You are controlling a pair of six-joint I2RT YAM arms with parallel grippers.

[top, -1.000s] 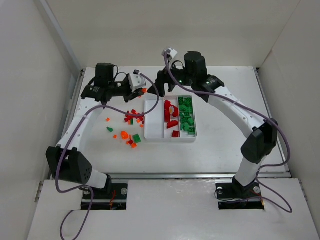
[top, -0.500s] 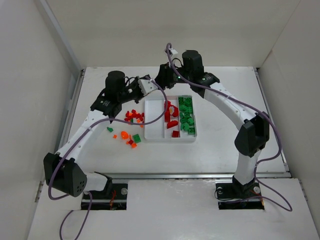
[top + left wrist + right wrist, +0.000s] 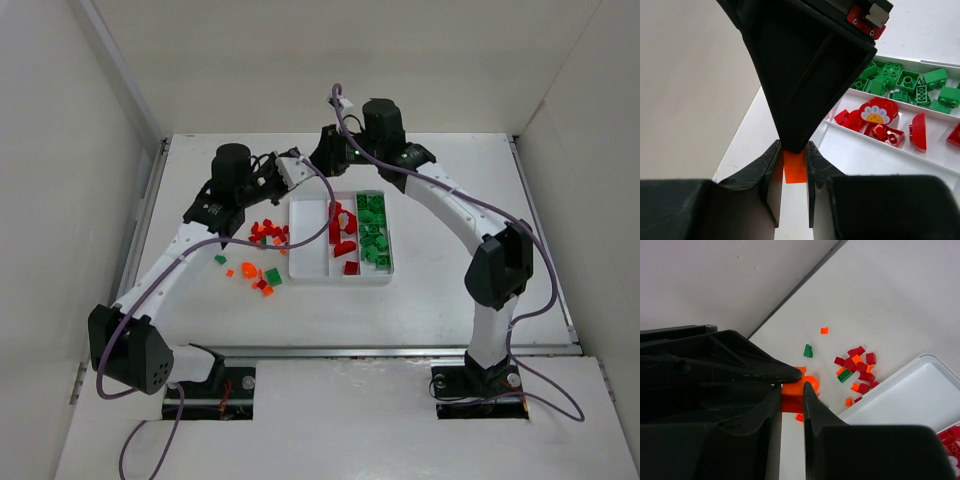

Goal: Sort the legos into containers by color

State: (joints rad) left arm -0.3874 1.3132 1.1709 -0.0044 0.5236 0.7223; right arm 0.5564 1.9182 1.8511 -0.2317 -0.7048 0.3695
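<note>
White tabletop (image 3: 450,290) carries the tray (image 3: 340,280). Left gripper (image 3: 795,150) and right gripper (image 3: 791,389) both pinch one orange brick (image 3: 795,171) above its far-left corner. Judged a handover; left must release first.

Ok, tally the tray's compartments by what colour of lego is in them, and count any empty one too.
Holding green legos: 1
Holding dark red legos: 1
Empty compartment: 1
Total compartments: 3
</note>
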